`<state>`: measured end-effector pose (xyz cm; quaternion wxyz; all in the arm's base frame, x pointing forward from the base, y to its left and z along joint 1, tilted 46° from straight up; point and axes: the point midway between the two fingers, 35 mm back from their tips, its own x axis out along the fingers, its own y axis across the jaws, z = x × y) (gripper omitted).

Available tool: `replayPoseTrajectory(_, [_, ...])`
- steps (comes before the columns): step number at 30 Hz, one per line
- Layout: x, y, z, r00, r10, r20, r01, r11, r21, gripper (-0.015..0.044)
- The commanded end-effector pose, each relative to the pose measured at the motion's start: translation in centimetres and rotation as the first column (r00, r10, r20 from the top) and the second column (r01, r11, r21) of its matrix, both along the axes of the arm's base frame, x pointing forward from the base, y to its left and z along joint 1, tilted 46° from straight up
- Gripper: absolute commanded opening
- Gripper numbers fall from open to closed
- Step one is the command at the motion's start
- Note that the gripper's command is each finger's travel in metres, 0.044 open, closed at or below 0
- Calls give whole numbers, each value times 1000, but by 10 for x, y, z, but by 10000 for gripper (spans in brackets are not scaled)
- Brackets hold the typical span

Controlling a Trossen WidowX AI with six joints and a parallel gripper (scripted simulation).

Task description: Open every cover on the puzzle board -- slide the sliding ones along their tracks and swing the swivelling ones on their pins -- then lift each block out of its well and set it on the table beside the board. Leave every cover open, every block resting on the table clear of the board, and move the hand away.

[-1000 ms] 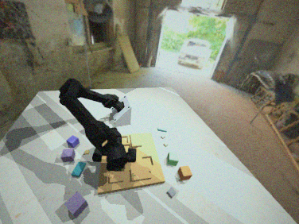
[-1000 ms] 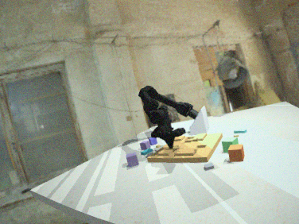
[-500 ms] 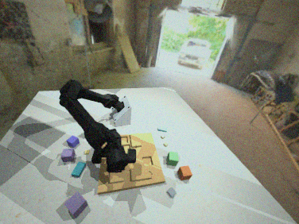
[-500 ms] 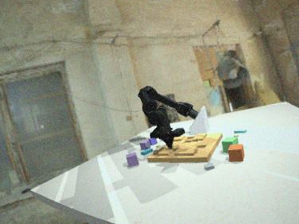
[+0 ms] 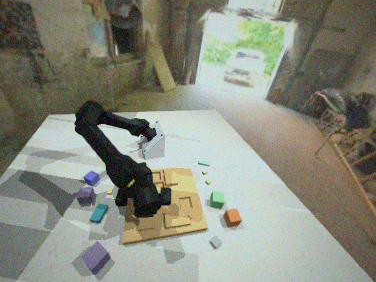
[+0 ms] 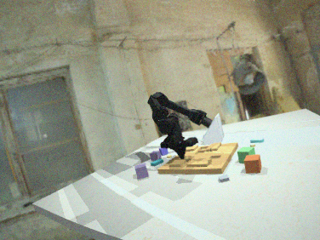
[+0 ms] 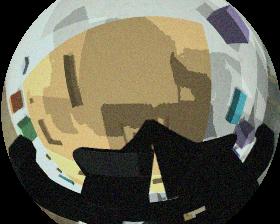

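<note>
The wooden puzzle board lies flat, with raised pieces and recesses; the hand hides part of it, and I cannot tell each cover's state. My gripper is shut and empty, low over the board's left part. Right of the board lie a green block and an orange block. Left of it lie a teal block, a large purple block, a smaller purple block and a blue-violet block.
A small grey piece lies off the board's front right corner. A thin teal piece and tiny yellowish bits lie at the back right. A pale grey wedge stands behind the board. Shadows cross the table and board.
</note>
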<state>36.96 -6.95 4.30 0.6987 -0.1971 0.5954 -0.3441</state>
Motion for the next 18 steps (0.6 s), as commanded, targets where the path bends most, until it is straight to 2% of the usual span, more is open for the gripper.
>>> replayPoseTrajectory(1, [9, -5, 1, 999, -9, 33, 9, 1000, -5, 0])
replayPoseTrajectory(2, [0, 0, 0, 1000, 0, 0, 0, 1000, 0, 0])
replayPoseTrajectory(18, [-16, 9, -2, 1000, -5, 17, 5, 1000, -2, 0])
